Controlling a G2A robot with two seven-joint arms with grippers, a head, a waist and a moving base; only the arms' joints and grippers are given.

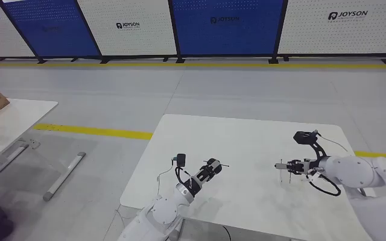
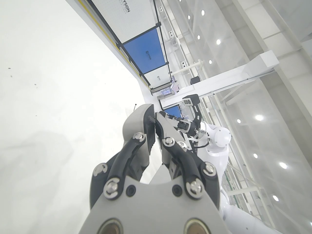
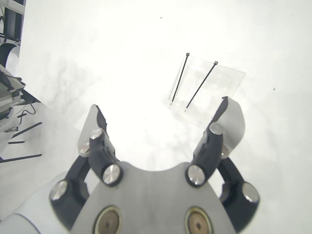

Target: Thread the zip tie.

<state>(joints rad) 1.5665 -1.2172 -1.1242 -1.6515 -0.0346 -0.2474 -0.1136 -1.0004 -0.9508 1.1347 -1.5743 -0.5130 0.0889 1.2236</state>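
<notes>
Zip tie point(image 2: 134, 107) is in my left gripper point(image 2: 153, 120), jaws pressed together on it. I see short, thin black ends poking out on both sides of the fingertips. In the top view one end sticks out from the tips toward the right arm's side, with its long axis running roughly across the bench point(image 1: 253, 138).

Left arm comes in from the near edge of the bench, forearm angled toward the middle. Its gripper faces the right arm's.

Right arm comes in from the right edge. My right gripper point(image 3: 161, 105) points back toward the left one, and the two are well apart. Its jaws are spread wide with nothing between them.

In the right wrist view, just beyond those jaws, a second zip tie point(image 3: 180, 77) and a third zip tie point(image 3: 201, 85) sit side by side at a clear holder point(image 3: 226, 79). Their heads are at the end away from the jaws and their tails point toward them, the heads a bit farther apart than the tails. They stand upright.
</notes>
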